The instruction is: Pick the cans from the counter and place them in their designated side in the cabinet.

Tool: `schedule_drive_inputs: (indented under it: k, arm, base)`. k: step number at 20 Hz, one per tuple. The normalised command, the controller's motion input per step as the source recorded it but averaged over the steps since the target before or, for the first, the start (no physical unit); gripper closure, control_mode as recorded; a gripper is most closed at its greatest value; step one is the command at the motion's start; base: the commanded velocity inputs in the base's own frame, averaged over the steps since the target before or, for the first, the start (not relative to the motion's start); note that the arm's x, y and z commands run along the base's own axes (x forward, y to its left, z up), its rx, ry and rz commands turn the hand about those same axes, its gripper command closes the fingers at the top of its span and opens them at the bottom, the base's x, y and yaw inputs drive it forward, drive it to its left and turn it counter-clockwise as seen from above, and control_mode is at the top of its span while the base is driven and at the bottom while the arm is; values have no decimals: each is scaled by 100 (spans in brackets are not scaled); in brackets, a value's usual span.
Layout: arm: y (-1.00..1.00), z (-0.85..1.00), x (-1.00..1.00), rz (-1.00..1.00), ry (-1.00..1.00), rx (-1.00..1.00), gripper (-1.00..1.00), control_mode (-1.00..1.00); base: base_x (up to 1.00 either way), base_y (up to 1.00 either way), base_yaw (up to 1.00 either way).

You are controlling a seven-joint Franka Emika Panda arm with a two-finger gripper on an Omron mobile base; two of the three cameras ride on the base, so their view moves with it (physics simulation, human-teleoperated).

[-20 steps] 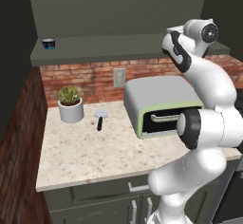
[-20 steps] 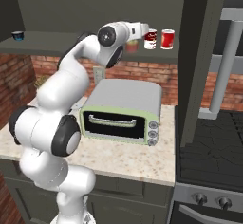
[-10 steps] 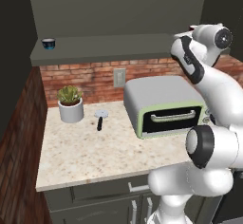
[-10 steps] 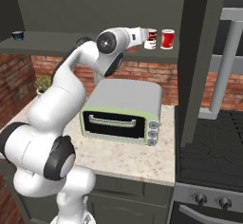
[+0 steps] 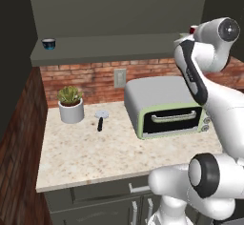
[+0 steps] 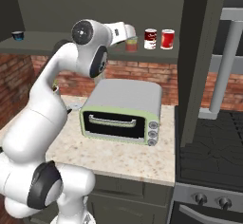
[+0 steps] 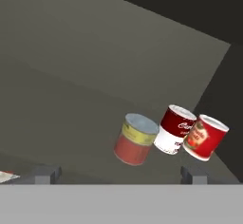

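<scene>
Two of the three cans stand on the cabinet shelf point(image 6: 57, 45) at its right end: the grey-green-rimmed can with the orange-red label point(image 6: 132, 44) point(image 7: 135, 139) and, right of it, the dark red and white can point(image 6: 150, 39) point(image 7: 175, 129). My gripper point(image 6: 129, 34) point(image 7: 120, 174) hovers just left of and slightly above the orange-red can. It is open and holds nothing. In the hand view both fingertips point(image 7: 46, 173) stand short of that can, apart from it. The pale speckled counter point(image 5: 95, 152) lies below.
A brighter red can point(image 6: 167, 39) point(image 7: 205, 136) stands rightmost against the cabinet's side wall. A blue bowl point(image 5: 48, 43) sits at the shelf's left end. A toaster oven point(image 6: 123, 109), a potted plant point(image 5: 71, 104) and a black-handled tool point(image 5: 100, 121) are on the counter. A stove point(image 6: 209, 147) is at the right.
The open hand has drawn back to the left from the cans, uncovering the orange-red can on the shelf. The cans have not moved.
</scene>
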Motion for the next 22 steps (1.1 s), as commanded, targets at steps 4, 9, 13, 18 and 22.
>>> schedule_drive_inputs:
  k: [4,9,13,18,22]
  arm:
    - [31,0,-82,5,-7,-9,-100,-100]
    - [23,0,-85,5,-9,-6,-100,-100]
    - [19,0,-83,5,-5,-4,-100,-100]
    - [21,0,-80,4,-1,-6,-100,-100]
    - [22,0,-77,4,0,-8,-100,-100]
  base:
    - [0,0,0]
    - [0,0,0]
    - [0,0,0]
    - [0,0,0]
    - [0,0,0]
